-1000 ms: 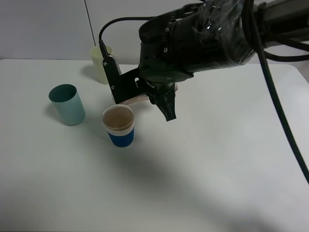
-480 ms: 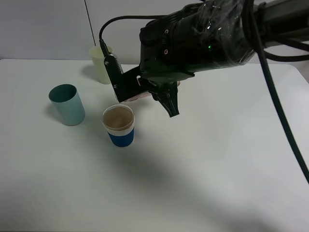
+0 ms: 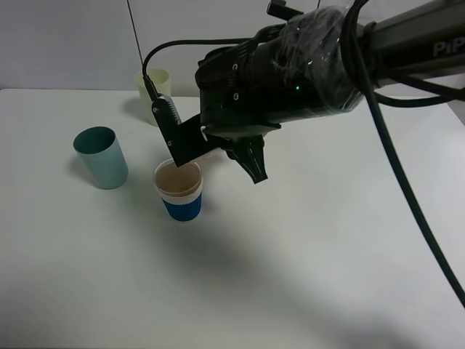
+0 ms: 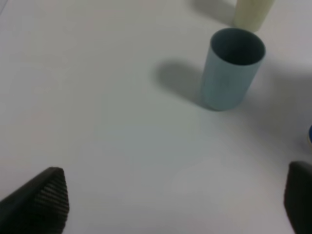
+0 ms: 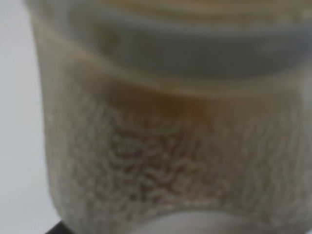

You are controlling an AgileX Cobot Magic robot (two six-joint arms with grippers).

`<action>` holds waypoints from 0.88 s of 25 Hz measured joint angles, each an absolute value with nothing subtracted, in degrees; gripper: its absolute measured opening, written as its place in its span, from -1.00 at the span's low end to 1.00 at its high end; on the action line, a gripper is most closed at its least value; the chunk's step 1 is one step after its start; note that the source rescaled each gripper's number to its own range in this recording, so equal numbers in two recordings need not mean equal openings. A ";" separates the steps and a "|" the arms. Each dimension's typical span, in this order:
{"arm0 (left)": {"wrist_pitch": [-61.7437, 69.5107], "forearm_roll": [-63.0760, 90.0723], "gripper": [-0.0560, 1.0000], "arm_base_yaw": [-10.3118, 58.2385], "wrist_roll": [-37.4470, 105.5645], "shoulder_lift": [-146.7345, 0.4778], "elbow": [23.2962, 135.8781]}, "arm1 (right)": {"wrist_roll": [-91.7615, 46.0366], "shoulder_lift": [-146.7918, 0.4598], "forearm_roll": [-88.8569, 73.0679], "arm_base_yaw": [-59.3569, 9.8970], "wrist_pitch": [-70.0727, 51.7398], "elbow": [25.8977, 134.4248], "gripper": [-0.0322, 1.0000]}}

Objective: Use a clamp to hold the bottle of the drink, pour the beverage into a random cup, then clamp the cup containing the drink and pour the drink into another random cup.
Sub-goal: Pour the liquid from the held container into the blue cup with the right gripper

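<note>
Translucent bottle [image 5: 161, 161] — pebbled wall, blue-sleeved paper cup [image 3: 182, 206], tapered teal tumbler [image 3: 102, 164]

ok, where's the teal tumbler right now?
Exterior high view, left side: the teal tumbler stands left of the blue-sleeved paper cup, in front of the pale yellow-green tumbler.

Black film-wrapped right arm [image 3: 290, 76] trails thick black cables [image 3: 407, 182], and the left claw [image 4: 168, 209] has ribbed black fingertips [image 4: 41, 202].
</note>
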State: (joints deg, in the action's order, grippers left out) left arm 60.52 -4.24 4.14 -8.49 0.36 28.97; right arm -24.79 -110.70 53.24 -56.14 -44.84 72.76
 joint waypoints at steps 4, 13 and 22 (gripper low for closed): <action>60.52 -4.24 0.36 4.14 -8.49 0.36 28.97 | -24.79 -111.00 53.93 -56.20 -46.22 73.43 -0.93; 60.52 -4.24 0.36 4.14 -8.49 0.36 28.97 | -24.79 -113.92 55.11 -56.20 -46.88 76.53 -0.93; 60.52 -4.26 0.36 4.14 -8.49 0.36 28.97 | -24.77 -114.57 57.90 -57.00 -46.89 76.81 -0.93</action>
State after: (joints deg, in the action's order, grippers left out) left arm 60.52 -4.26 4.14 -8.49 0.36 28.97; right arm -24.77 -114.57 57.90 -57.00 -46.89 76.81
